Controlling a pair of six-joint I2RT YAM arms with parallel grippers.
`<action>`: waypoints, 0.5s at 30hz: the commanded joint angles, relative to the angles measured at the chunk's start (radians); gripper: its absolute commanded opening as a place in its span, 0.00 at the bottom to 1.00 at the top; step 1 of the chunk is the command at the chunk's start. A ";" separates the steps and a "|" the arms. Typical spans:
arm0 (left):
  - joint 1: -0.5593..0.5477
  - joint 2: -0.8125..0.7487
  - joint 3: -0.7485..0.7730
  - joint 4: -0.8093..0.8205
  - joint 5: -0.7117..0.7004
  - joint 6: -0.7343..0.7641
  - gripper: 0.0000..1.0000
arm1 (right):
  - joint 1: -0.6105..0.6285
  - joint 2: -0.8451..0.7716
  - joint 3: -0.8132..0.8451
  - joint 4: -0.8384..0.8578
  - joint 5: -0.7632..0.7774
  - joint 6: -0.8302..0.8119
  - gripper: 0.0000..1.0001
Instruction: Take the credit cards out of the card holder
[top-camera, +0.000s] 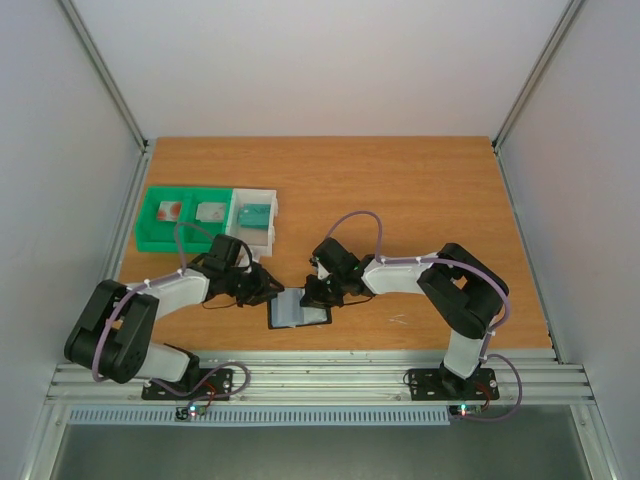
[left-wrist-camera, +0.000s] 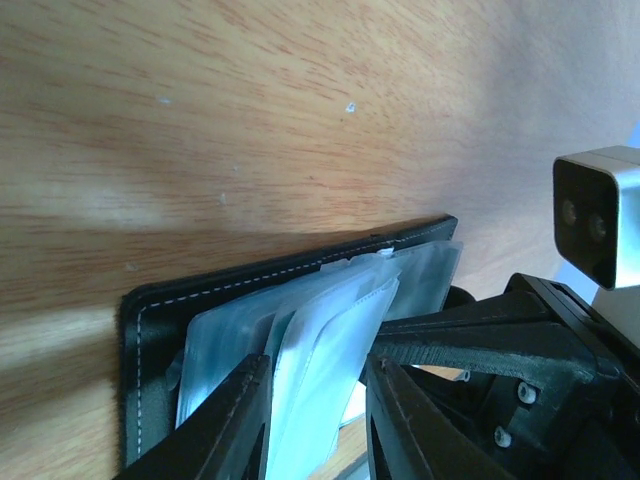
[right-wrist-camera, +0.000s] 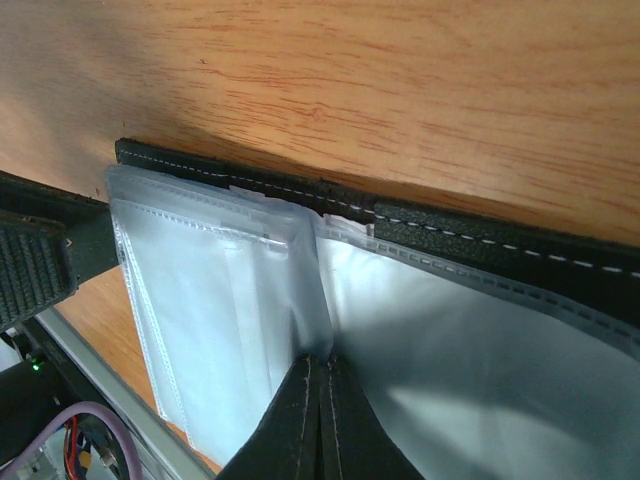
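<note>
The card holder (top-camera: 298, 312) lies open on the table (top-camera: 420, 200) near its front edge, between the two grippers, black cover down and clear grey-blue pockets (right-wrist-camera: 220, 300) facing up. White stitching runs along the cover's border. The pockets fan up from the spine like pages; something pale shows through them, but I cannot tell whether it is a card. The left gripper (left-wrist-camera: 318, 370) reaches in from the left with its fingers (left-wrist-camera: 225, 425) partly spread on either side of one raised pocket leaf; whether the pads press on it cannot be told. The right gripper (right-wrist-camera: 320, 365) comes in from the other side, its fingers pressed together with only a thin seam between them, tips at the foot of the raised leaves; whether a leaf is nipped there is unclear. Behind the holder and slightly to the left, a teal credit card (top-camera: 256, 214) lies in a white tray (top-camera: 272, 232), which touches a green tray (top-camera: 150, 238).
</note>
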 joint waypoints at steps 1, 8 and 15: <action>-0.006 -0.030 -0.021 0.073 0.047 -0.018 0.27 | -0.004 0.001 -0.026 -0.046 0.049 -0.006 0.01; -0.006 -0.036 -0.045 0.187 0.105 -0.073 0.27 | -0.004 -0.016 -0.045 -0.014 0.047 0.002 0.03; -0.010 -0.093 -0.074 0.252 0.136 -0.147 0.28 | -0.005 -0.036 -0.064 0.023 0.049 0.005 0.04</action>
